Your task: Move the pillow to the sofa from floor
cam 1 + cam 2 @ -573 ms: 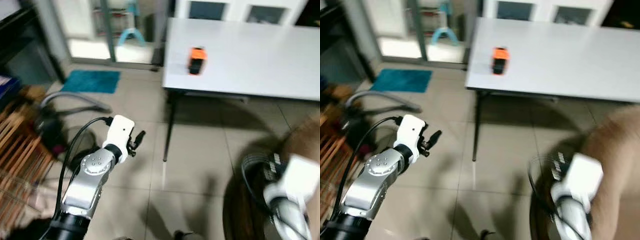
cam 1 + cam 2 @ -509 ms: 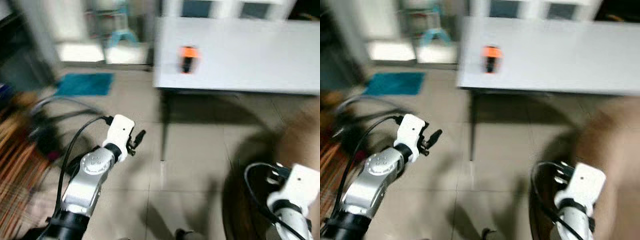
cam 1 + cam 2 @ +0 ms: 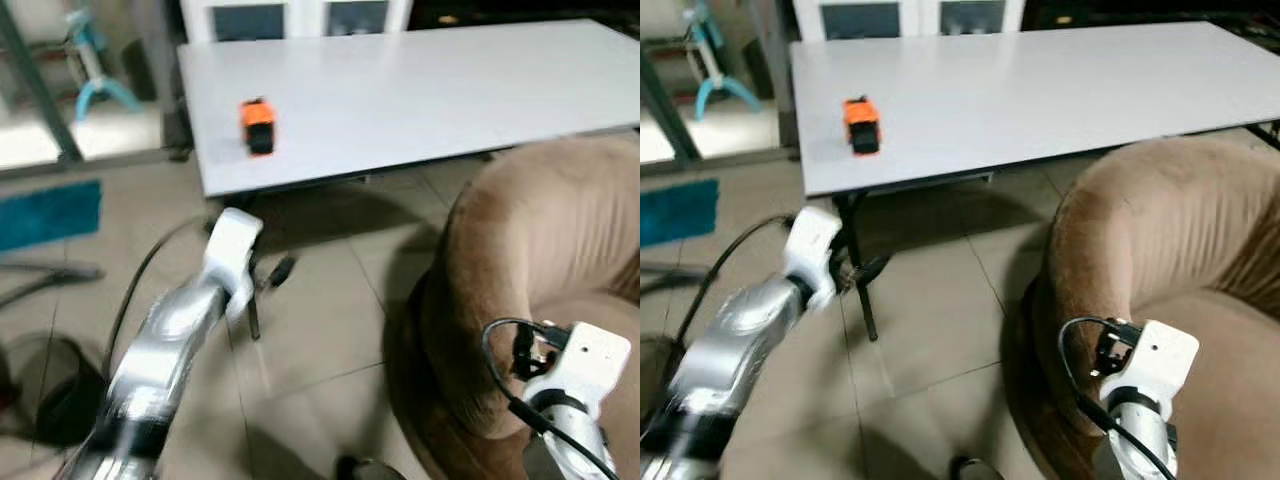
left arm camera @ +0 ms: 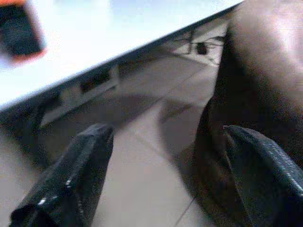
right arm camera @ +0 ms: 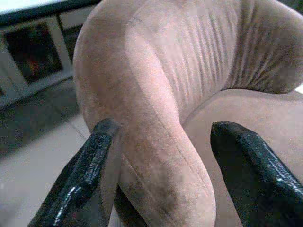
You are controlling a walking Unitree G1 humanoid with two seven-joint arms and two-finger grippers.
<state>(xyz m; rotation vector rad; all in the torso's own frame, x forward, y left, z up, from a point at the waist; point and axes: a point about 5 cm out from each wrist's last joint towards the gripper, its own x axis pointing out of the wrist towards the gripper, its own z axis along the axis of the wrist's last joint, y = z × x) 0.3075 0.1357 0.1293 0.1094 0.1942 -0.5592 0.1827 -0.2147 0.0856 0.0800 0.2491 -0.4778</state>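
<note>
The right wrist view brings the brown sofa (image 5: 156, 94) close — its ribbed arm lies between the right gripper (image 5: 165, 175)'s spread, empty fingers. At the left of the left eye view the left gripper (image 4: 161, 175), equally wide and empty, is raised over floor tiles beside the white table (image 3: 420, 90) bearing an orange-and-black object (image 3: 257, 126).

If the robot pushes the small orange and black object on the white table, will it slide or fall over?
The orange and black object looks blocky and low, so it would probably slide, not tip. The white table looks smooth, so it may slide easily. It looks rigid. Its weight cannot be judged.
</note>
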